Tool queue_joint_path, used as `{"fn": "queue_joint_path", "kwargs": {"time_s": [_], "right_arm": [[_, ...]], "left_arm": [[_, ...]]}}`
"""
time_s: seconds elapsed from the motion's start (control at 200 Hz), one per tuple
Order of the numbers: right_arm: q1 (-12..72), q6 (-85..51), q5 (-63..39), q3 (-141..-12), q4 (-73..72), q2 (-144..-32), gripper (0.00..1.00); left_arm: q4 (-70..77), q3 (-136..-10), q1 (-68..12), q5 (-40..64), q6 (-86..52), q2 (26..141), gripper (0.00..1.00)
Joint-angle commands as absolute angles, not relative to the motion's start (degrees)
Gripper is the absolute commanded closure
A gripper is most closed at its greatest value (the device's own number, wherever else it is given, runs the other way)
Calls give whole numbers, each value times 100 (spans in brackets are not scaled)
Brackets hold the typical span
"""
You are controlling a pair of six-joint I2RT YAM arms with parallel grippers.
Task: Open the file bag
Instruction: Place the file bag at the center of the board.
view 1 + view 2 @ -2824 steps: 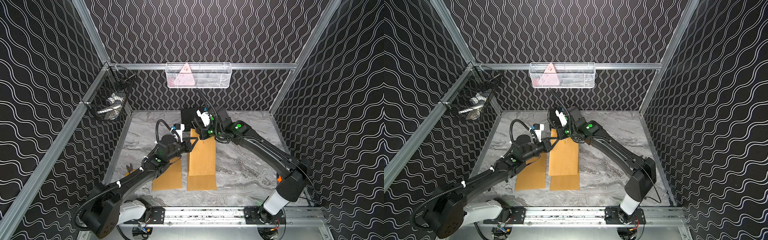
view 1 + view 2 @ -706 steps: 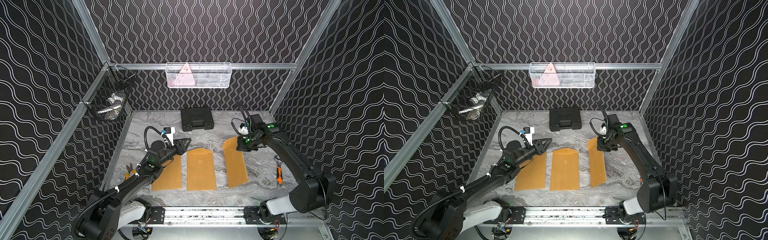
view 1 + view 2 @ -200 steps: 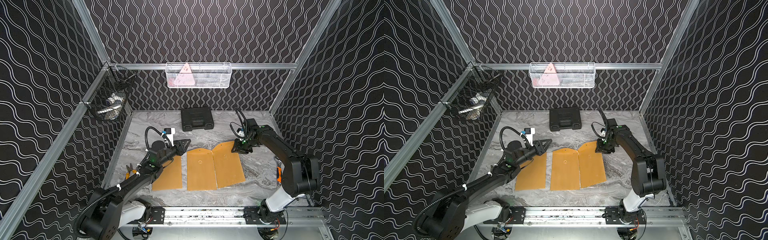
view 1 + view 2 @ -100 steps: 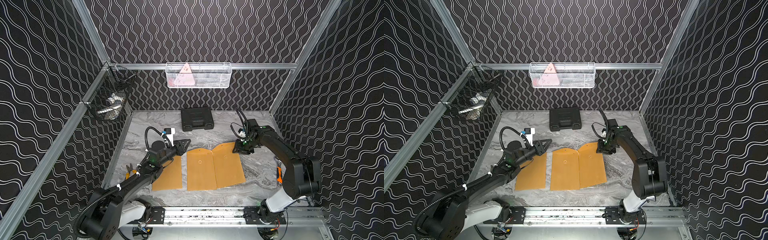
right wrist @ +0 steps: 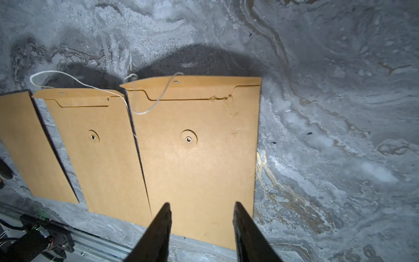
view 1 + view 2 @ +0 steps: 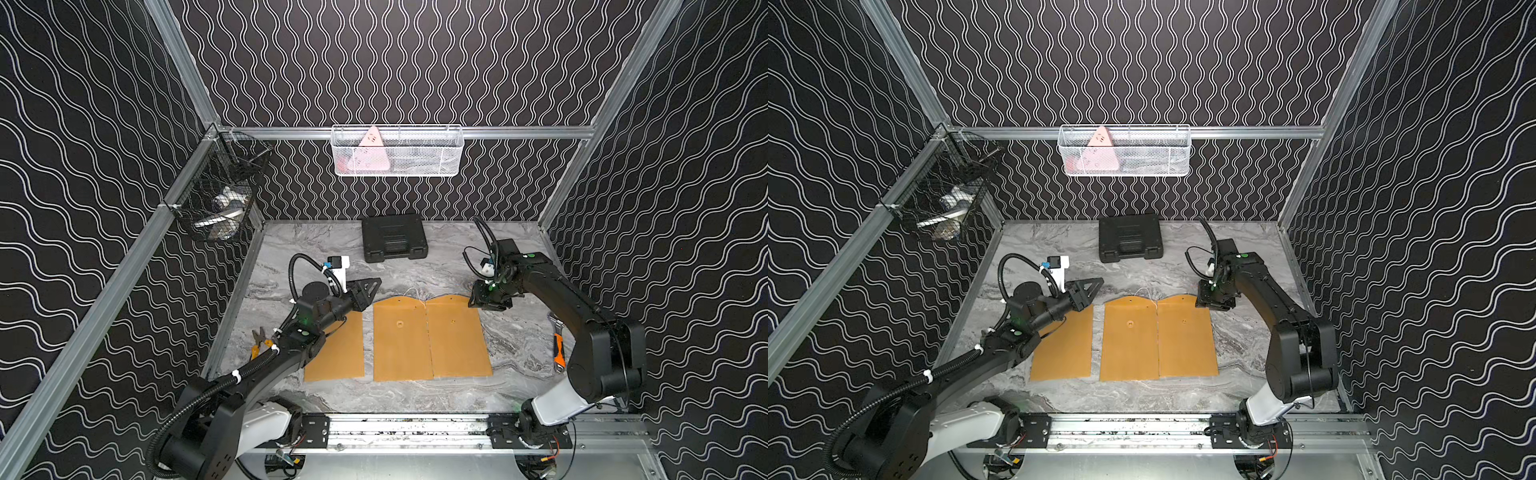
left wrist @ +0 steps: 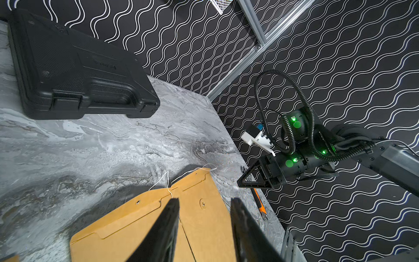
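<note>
Right wrist view: file bag (image 5: 195,158) lies flat on the table (image 5: 340,113), its side against a second bag (image 5: 102,147), string (image 5: 158,99) loose. Right gripper (image 5: 201,204) and left gripper (image 7: 204,199) both gape, empty. Likely light, thin, slippery paper; best pinched at the flap (image 5: 192,85) edge

No legible writing in view.
The black case (image 7: 74,68), lying at 12 o'clock on the tabletop (image 6: 515,332), bears a small raised mark on its lid in the left wrist view, too faint to read.
</note>
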State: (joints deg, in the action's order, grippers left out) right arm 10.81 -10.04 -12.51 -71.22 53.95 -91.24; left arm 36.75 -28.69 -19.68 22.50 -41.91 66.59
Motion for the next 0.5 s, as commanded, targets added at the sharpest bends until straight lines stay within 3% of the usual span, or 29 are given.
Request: {"fn": "queue_joint_path", "kwargs": {"time_s": [0.0,0.23,0.495], "right_arm": [[1047,-1080,-1057,-7150,5477,-9020,54],[1037,-1216,-1073,-7161,5285,-8776,52],[1044,-1430,-1274,-6747,4577,-8396,48]], "left_arm": [[3834,-2865,-1952,2285,-4151,6606,59],[3317,-2947,-1954,2155,-4002,6483,56],[1409,-3447,-1945,1615,-3391,6276,52]]}}
